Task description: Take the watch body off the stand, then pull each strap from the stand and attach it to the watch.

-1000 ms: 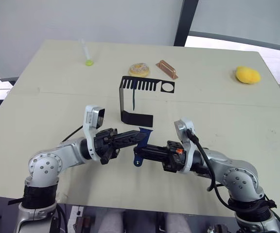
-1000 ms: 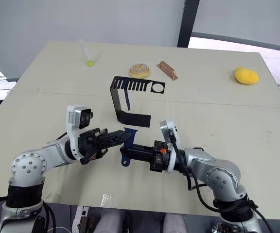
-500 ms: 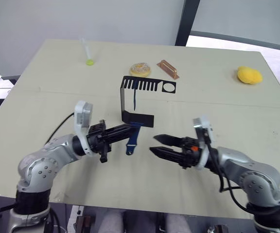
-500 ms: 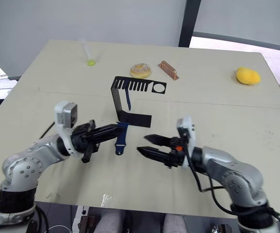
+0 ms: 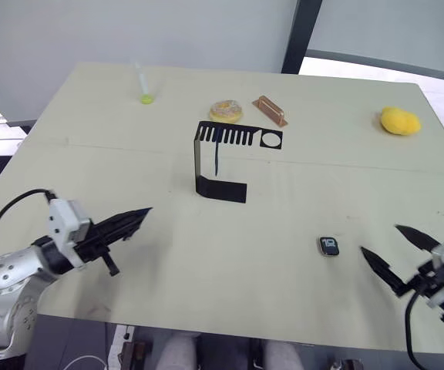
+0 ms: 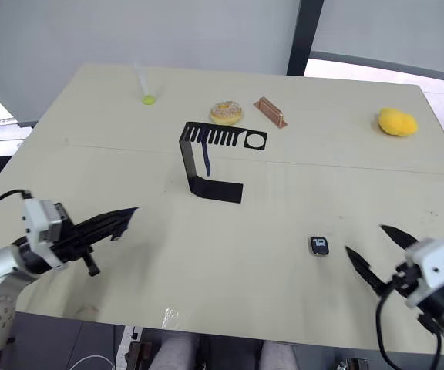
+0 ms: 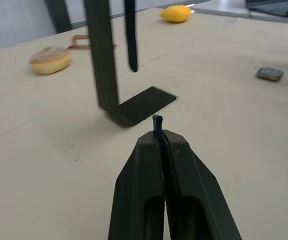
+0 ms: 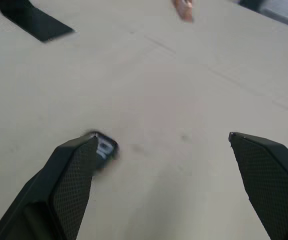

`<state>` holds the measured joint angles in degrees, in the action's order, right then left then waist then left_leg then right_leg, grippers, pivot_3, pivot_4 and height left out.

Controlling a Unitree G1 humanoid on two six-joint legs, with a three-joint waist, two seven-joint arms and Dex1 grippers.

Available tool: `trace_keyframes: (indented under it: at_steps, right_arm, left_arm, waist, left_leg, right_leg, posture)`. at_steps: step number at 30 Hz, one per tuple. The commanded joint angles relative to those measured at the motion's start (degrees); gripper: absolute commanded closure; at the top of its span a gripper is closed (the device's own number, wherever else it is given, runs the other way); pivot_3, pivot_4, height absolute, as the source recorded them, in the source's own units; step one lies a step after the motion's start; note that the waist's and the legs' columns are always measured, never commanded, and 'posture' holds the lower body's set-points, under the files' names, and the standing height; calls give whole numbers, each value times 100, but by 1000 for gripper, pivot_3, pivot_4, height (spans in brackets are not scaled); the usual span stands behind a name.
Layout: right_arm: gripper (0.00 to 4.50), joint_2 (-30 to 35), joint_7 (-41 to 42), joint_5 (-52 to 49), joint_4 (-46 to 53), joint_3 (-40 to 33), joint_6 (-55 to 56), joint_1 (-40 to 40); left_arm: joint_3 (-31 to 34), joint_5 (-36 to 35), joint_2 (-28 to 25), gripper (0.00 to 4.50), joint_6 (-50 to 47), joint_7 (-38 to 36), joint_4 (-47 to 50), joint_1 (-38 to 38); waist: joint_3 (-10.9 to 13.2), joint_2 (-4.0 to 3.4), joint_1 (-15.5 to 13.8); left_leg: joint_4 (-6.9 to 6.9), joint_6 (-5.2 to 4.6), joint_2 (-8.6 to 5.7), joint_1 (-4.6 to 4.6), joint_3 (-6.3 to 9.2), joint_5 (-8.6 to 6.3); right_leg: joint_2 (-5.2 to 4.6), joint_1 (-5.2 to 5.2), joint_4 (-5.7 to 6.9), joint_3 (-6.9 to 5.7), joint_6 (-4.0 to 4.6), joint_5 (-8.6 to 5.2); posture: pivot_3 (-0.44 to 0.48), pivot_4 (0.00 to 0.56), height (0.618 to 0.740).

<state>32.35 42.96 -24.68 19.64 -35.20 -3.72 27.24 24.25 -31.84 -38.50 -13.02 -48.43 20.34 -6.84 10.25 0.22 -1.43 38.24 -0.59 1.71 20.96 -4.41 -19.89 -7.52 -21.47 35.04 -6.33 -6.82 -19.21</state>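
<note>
The watch body [image 5: 328, 246], silver-rimmed with white digits, lies flat on the tabletop [image 5: 284, 254] near the right gripper [image 5: 395, 250], whose fingers are spread wide. The left gripper [image 7: 159, 131], low over the tabletop, pinches a blue strap [image 7: 157, 121]; another hangs from the stand [image 5: 220, 158].

My left gripper [image 5: 133, 218], at the lower left of the head view, has two long black tapered fingers behind a white boxy wrist housing. A black cable loops out from that housing, and my silver-grey rounded elbow joint carries small dark screws. My right gripper [image 5: 394, 252], at the lower right, has two pointed black fingers, a white block at the wrist and a thin black cable below. Its pads [image 8: 76, 172] are finely cross-hatched.
</note>
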Motion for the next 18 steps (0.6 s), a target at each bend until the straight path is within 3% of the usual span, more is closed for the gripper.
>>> trace_keyframes:
  at_steps: [1, 7, 12, 18]
  right_arm:
    - [81, -218, -114, 157, -508, -555, 535, 352]
    - [81, -469, -174, 32, -943, -868, 773, 592]
    - [81, -654, -295, -13, -764, -523, 723, 375]
    - [81, -877, -891, 34, 442, 190, -83, 239]
  left_arm:
    - [385, 106, 66, 4500, 280, 126, -24, -212]
    - [846, -55, 12, 4500, 193, 251, -124, -351]
    - [335, -30, -90, 4500, 133, -7, -92, 38]
    - [-580, -42, -336, 4500, 54, -632, -40, 803]
  waist:
    - [0, 0, 4]
    - [-3, -6, 61]
    - [-5, -9, 92]
    - [-11, -20, 126]
  left_leg:
    - [-2, 0, 0, -2, -1, 0]
    - [-15, 4, 8, -17, -4, -4]
    - [-23, 6, 9, -36, -9, -5]
    - [-23, 11, 8, -36, -10, -4]
  right_leg:
    - [-1, 0, 0, 2, 0, 0]
    - [-9, 1, 1, 42, 3, -1]
    - [-14, 13, 3, 47, 5, -3]
    - [-12, 11, 13, 48, 6, -3]
  posture:
    - [0, 150, 740]
    - [0, 150, 740]
    - [0, 150, 740]
    - [0, 150, 740]
